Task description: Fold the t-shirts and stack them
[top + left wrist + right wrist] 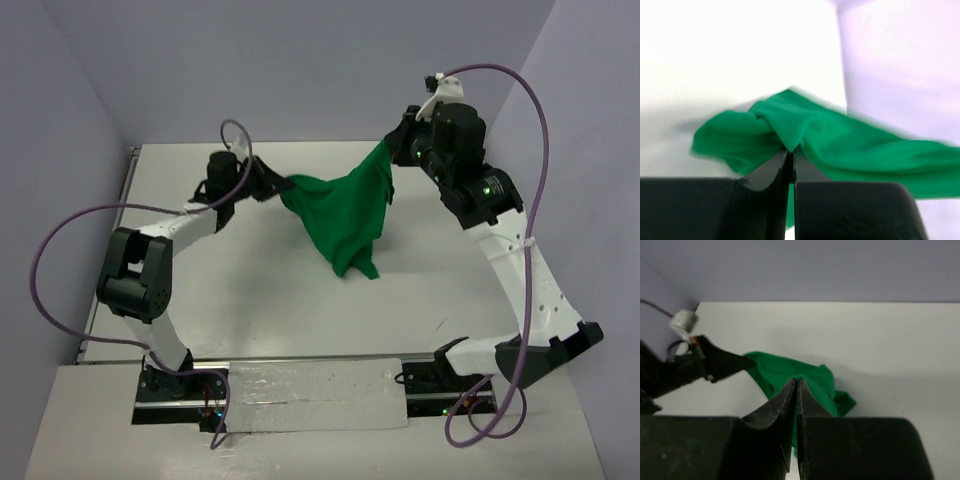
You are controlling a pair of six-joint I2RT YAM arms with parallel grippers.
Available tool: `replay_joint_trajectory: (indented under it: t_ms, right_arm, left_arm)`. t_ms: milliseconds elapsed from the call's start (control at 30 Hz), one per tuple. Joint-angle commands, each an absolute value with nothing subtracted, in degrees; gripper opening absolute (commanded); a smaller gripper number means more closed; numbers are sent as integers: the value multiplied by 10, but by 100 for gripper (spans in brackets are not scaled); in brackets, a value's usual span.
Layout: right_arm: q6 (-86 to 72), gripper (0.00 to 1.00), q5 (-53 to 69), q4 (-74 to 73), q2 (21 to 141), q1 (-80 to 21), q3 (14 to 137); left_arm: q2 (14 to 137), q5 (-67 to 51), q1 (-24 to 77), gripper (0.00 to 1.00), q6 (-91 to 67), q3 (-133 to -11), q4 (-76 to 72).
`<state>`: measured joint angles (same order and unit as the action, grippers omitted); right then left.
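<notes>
1. Top view: the green t-shirt (pixel 345 215) hangs stretched between the left gripper (pixel 283 186) and the right gripper (pixel 392 150). Its long axis runs left to right, and its slack middle droops toward the table (pixel 300 320) on the near side.
2. Left wrist view: jaws pressed together on a bunched edge; the cloth runs off rightward.
3. Right wrist view: jaws clamped on cloth, which trails down toward the left arm.
</notes>
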<state>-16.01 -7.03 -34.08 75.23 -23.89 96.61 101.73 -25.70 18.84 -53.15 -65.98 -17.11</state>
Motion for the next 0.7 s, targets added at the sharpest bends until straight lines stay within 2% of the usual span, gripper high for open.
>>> replay_joint_trajectory:
  t_ms: [0, 67, 167, 300, 400, 533, 667]
  right_arm:
    - [-159, 9, 12, -321, 842, -182, 1123]
    - [-165, 9, 24, -358, 868, -174, 1222]
    - [-166, 9, 35, -360, 851, -173, 1268]
    - [-174, 9, 37, -300, 729, -173, 1143]
    - [-182, 9, 28, -273, 675, -172, 1068]
    - [-195, 9, 27, -264, 640, -172, 1026]
    - [-194, 9, -3, -241, 631, -171, 1000]
  left_arm:
    - [969, -208, 148, 10, -459, -866, -22]
    - [959, -201, 147, 10, -428, -973, 42]
    - [916, -187, 149, 10, -406, -1007, 93]
    - [772, -140, 149, 10, -385, -949, 134]
    - [692, -146, 155, 10, -388, -912, 157]
    - [633, -115, 228, 10, -381, -888, 200]
    - [636, -73, 303, 10, -404, -845, 186]
